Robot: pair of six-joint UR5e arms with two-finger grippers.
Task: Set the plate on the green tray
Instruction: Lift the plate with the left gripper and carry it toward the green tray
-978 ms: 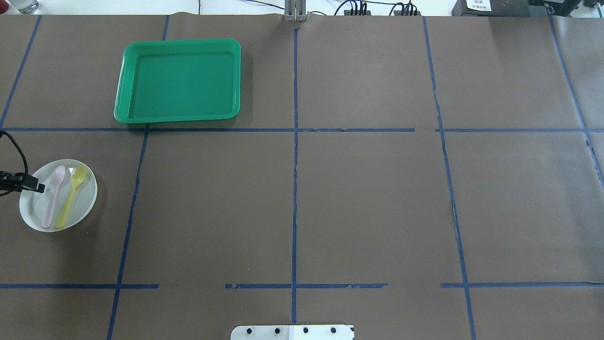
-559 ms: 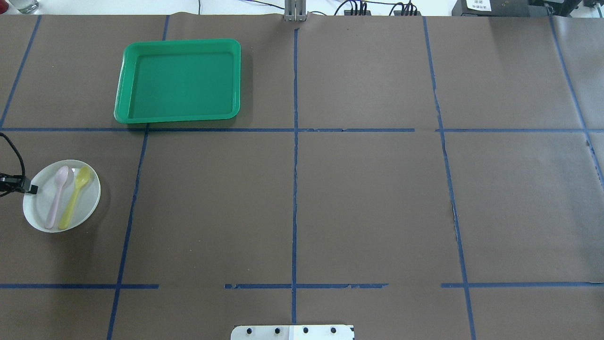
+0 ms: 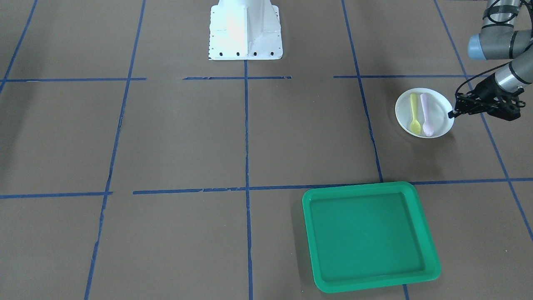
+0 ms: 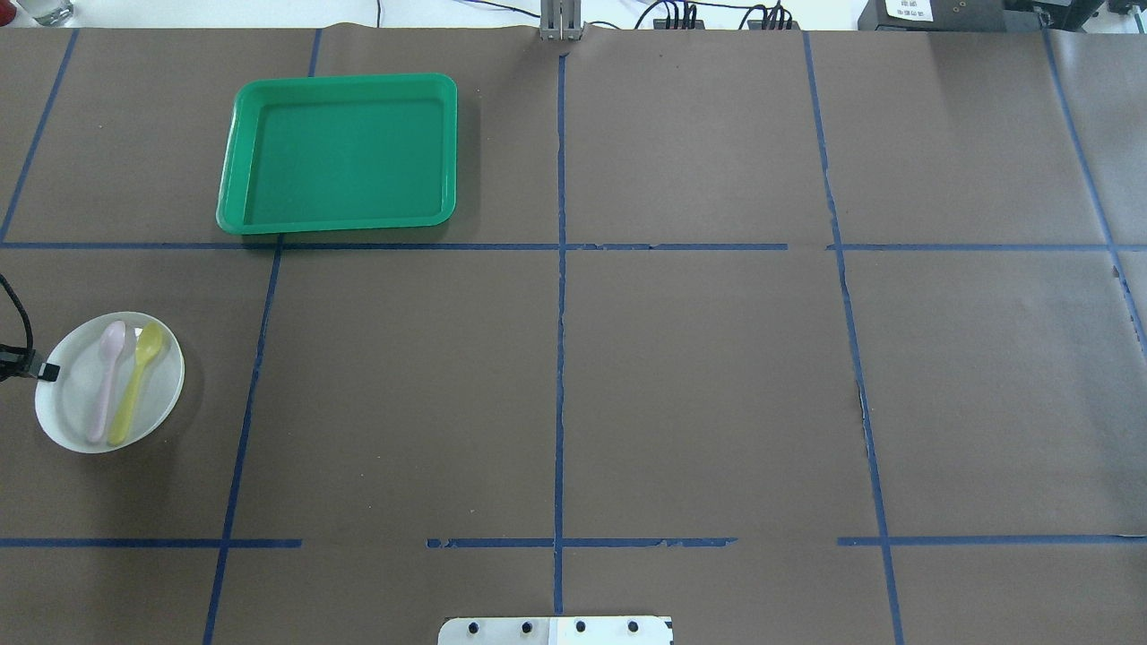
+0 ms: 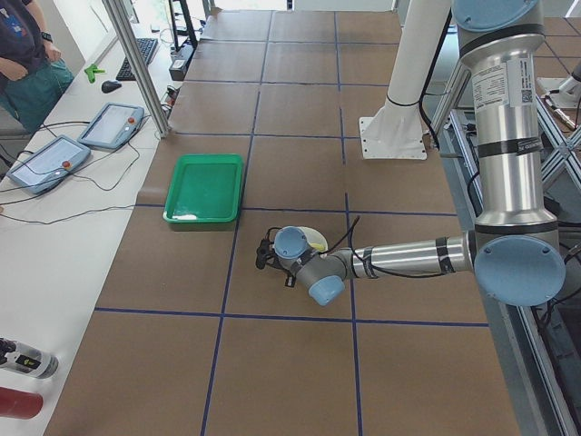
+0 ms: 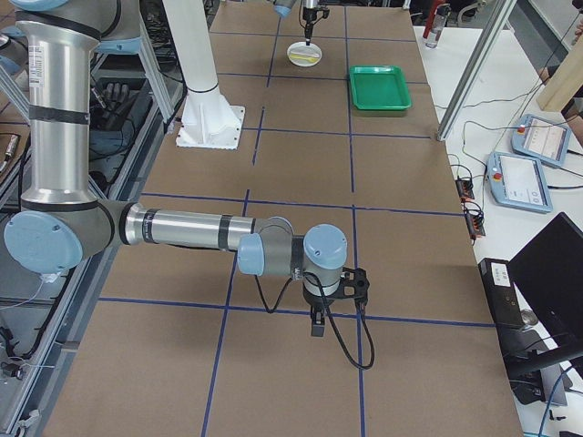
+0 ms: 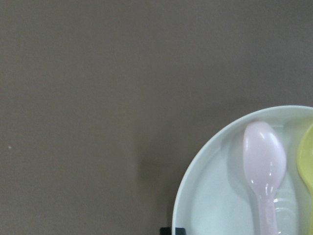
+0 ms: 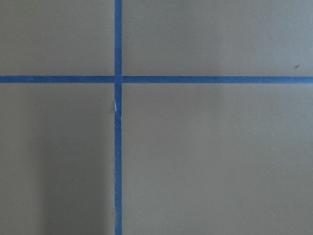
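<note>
The white plate (image 4: 76,408) lies at the table's left edge and bears a pink spoon (image 4: 106,381) and a yellow spoon (image 4: 136,381). My left gripper (image 4: 49,370) is at its left rim, shut on it. In the front view, gripper (image 3: 452,113) and plate (image 3: 442,109) are at the right. The left wrist view shows the plate (image 7: 215,196) with a fingertip (image 7: 172,231) at its rim. The green tray (image 4: 340,82) is empty, farther back and to the right. My right gripper (image 6: 316,326) hangs over bare table, far off; it is open.
The white robot base (image 3: 245,29) stands at the table's near middle edge. Blue tape lines cross the brown cover. A side bench with two pendants (image 5: 109,124) and a person runs along the far side.
The left gripper has drawn back slightly to the left, still at the plate's left rim. The plate shifted slightly right, then back left and toward the robot.
</note>
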